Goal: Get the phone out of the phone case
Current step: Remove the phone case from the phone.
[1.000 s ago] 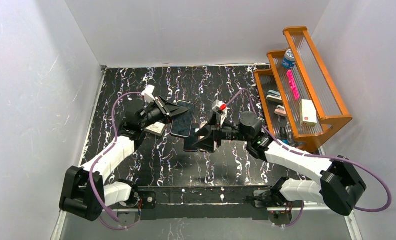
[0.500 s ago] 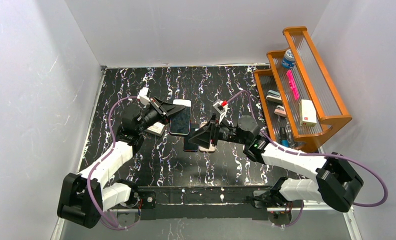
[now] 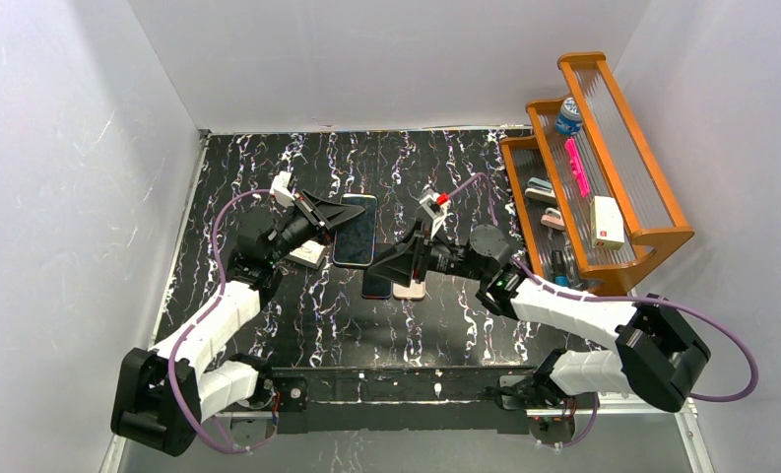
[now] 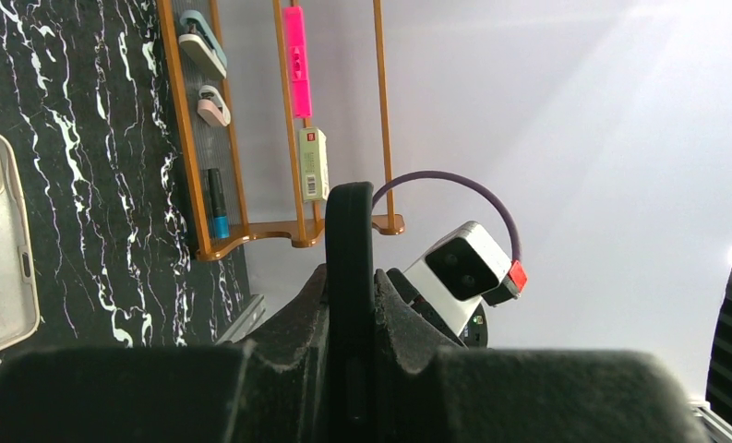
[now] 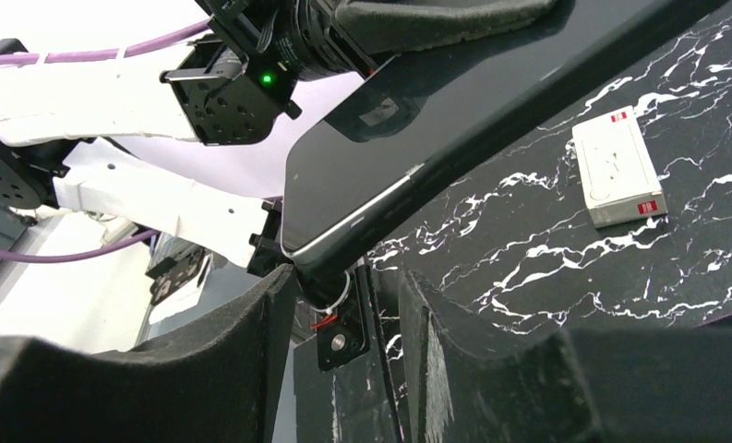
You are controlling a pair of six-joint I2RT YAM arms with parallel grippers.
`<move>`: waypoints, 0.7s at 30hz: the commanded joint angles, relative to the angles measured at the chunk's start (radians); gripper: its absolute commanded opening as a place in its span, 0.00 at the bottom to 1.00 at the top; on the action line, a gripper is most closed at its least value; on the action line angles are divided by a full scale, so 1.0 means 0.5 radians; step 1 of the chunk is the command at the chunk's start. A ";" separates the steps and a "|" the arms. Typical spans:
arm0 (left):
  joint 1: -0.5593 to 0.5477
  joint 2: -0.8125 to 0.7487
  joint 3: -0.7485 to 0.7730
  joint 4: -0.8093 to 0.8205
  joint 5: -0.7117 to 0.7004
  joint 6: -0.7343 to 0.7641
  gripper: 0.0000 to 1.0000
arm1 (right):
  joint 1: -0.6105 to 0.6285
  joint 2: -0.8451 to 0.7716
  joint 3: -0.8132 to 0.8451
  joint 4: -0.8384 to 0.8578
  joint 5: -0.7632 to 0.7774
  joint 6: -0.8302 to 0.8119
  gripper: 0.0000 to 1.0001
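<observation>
The phone (image 3: 355, 230), dark-screened in a black phone case (image 5: 390, 217), hangs tilted above the table. My left gripper (image 3: 319, 219) is shut on its left edge. In the left wrist view the phone (image 4: 350, 221) stands edge-on between the left gripper (image 4: 351, 277) and its foam pads. My right gripper (image 3: 398, 264) reaches in from the right. In its wrist view the right gripper (image 5: 343, 277) has its jaws apart around the phone's lower corner, with a gap still showing on the right side.
A white box (image 3: 307, 255) lies under the left gripper. A dark phone-like slab (image 3: 374, 286) and a pinkish case (image 3: 409, 289) lie flat below the right gripper. An orange rack (image 3: 652, 232) with small items stands at the right.
My right gripper has moved left and up to the phone's corner and its jaws have narrowed. The left gripper kept the phone in about the same place.
</observation>
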 commanded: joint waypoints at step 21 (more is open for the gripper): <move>-0.056 -0.249 0.046 0.162 0.147 -0.248 0.00 | -0.063 0.230 0.159 0.025 0.182 -0.155 0.17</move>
